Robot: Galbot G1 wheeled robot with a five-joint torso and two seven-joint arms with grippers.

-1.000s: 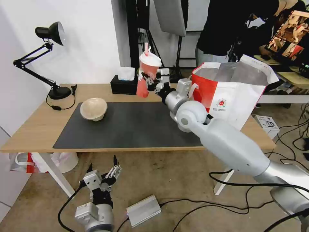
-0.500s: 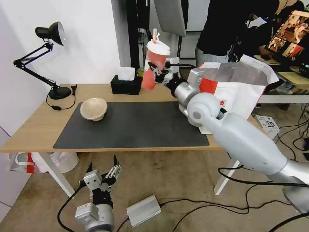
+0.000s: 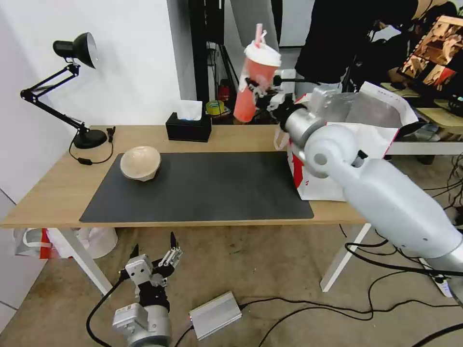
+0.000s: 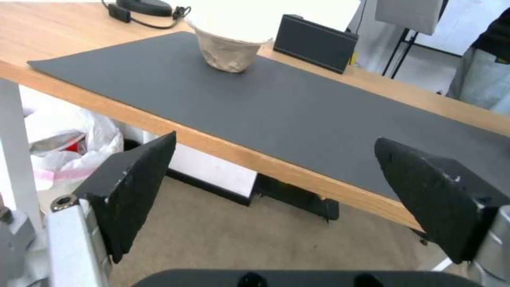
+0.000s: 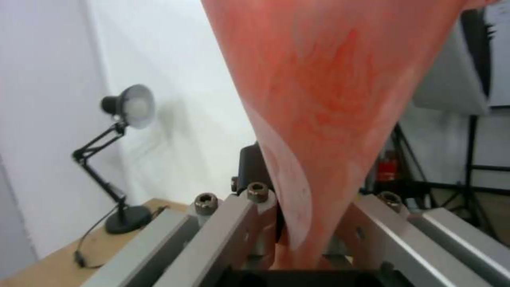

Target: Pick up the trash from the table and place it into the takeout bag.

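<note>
The red drink cup (image 3: 253, 82) is held clamped in the right gripper (image 3: 260, 89), well above the surface (image 3: 43, 197), and has been carried higher and further to the right than it was a moment earlier; it is now seen tilted, straw uppermost, near the open mouth of the takeout bag (image 3: 366, 140) but not yet over it. In the right wrist view the cup's tapered red wall (image 5: 340, 99) is seen pinched between the gripper's metal fingers (image 5: 234, 223). The bag stands at the right end of the surface, beside the dark grey mat (image 3: 197, 185), and much of its front (the small logo included, so no writing can be read) is covered by the right arm. The beige pulp bowl (image 3: 140, 163) is left unmoved on the mat's far left corner, and is seen again from the left wrist (image 4: 228, 52). The black tissue box (image 3: 188, 126) stands behind the mat. The left gripper (image 3: 153, 258) is kept parked low beside the table leg, its pads (image 4: 133, 187) spread apart on nothing.
</note>
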